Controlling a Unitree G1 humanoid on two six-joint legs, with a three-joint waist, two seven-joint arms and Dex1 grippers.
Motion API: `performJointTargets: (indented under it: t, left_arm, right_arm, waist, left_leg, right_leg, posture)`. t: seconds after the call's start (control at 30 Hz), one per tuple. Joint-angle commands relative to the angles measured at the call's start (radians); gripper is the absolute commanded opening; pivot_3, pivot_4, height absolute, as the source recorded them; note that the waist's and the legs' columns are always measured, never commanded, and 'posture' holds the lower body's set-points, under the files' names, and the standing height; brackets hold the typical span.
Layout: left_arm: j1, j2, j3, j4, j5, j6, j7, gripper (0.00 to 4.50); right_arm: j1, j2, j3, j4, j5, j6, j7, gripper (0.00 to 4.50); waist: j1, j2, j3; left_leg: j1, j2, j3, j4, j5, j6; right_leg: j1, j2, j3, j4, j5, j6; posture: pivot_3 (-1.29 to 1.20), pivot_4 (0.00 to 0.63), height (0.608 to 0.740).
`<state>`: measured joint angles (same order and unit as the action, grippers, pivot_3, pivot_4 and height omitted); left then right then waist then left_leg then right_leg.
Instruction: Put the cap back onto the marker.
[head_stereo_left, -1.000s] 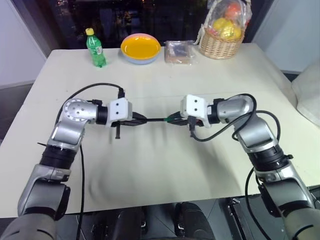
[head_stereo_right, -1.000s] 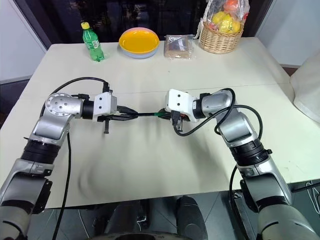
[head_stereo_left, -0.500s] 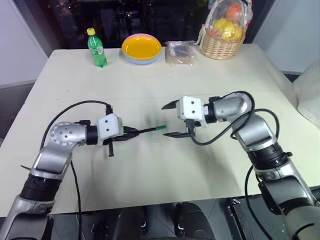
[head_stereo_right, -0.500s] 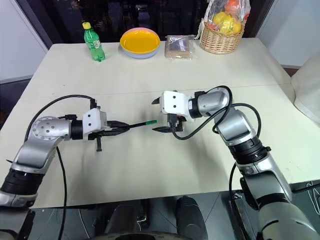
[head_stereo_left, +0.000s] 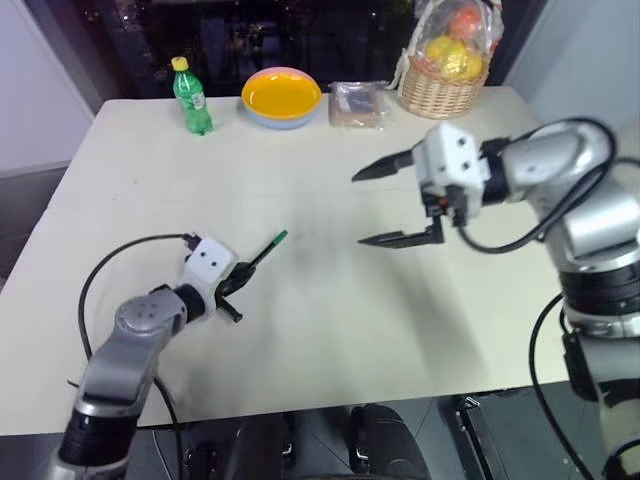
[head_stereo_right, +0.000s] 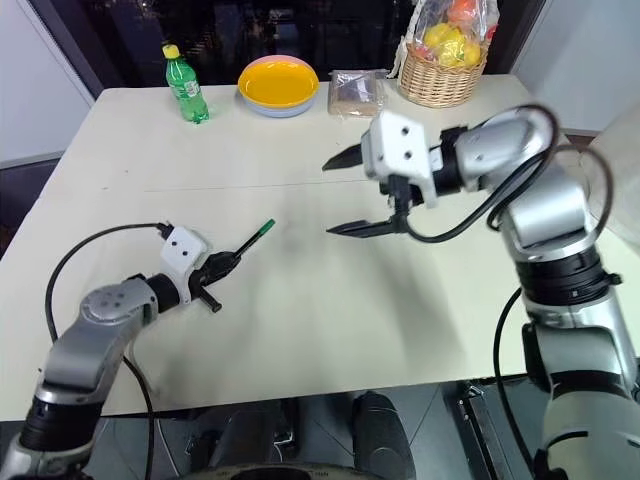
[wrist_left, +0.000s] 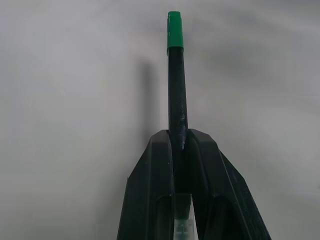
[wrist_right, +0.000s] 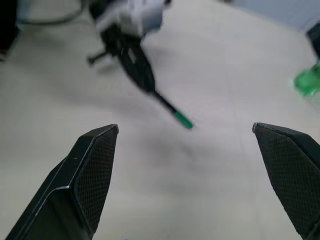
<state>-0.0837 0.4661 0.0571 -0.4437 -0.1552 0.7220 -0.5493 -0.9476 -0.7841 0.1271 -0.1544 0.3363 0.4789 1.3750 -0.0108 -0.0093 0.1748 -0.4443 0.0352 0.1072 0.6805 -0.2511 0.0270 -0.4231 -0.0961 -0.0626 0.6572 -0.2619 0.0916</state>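
Cap on marker, L grip holding, R released.
L gripper (head_stereo_left: 236, 283) clamped on marker (wrist_left: 177, 107) shaft, cap (wrist_left: 174, 30) seated on far end, pointing out past fingertips, over table (head_stereo_left: 330, 310). R gripper (head_stereo_left: 385, 205) wide apart, empty, raised, well apart from marker.

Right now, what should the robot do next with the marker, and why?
Probably lower the marker to the table and let go. The green cap already sits on its end, so the capping looks done. The left gripper is shut on the marker, holding it just above the table. The right gripper is wide open, holds nothing and is well clear.
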Motion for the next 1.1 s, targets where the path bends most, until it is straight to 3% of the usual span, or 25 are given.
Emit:
performJointTargets:
  t: [0.03, 0.53, 0.8, 1.1]
  left_arm:
    - [0.020, -0.054, 0.055, -0.074, -0.024, 0.082, 0.098, 0.00]
    - [0.044, -0.223, 0.137, -0.101, -0.042, 0.205, 0.341, 0.00]
    - [0.043, -0.264, 0.191, -0.158, -0.018, 0.237, 0.478, 0.00]
    - [-0.022, -0.290, 0.258, -0.268, -0.050, 0.421, 0.545, 0.00]
  right_arm:
    - [-0.062, -0.044, -0.071, -0.024, 0.101, 0.075, 0.042, 4.46]
    - [-0.194, -0.184, -0.143, 0.114, 0.245, 0.234, 0.120, 4.46]
    - [-0.172, -0.203, -0.138, 0.125, 0.231, 0.205, 0.120, 4.46]
    - [-0.158, -0.193, -0.126, 0.135, 0.223, 0.179, 0.115, 4.46]
  waist:
    - [0.003, 0.000, 0.000]
    - [-0.002, 0.000, -0.001]
    - [-0.004, 0.001, -0.001]
    - [0.000, 0.000, -0.001]
  left_leg:
    - [0.000, 0.000, -0.001, 0.000, 0.000, 0.000]
    - [0.000, -0.002, -0.002, -0.003, -0.001, -0.002]
    - [0.000, -0.002, -0.002, -0.007, -0.002, -0.004]
    - [0.000, -0.004, -0.001, -0.013, 0.000, -0.003]
  right_leg:
    - [0.000, -0.001, 0.000, 0.000, 0.000, 0.000]
    - [0.000, -0.008, 0.001, -0.002, -0.002, -0.006]
    - [-0.002, -0.008, 0.002, -0.006, -0.002, -0.007]
    - [-0.002, -0.008, 0.001, -0.010, -0.001, -0.007]
  posture:
    - [0.00, 0.150, 0.740]
    - [0.00, 0.150, 0.740]
    - [0.00, 0.150, 0.740]
    - [0.00, 0.150, 0.740]
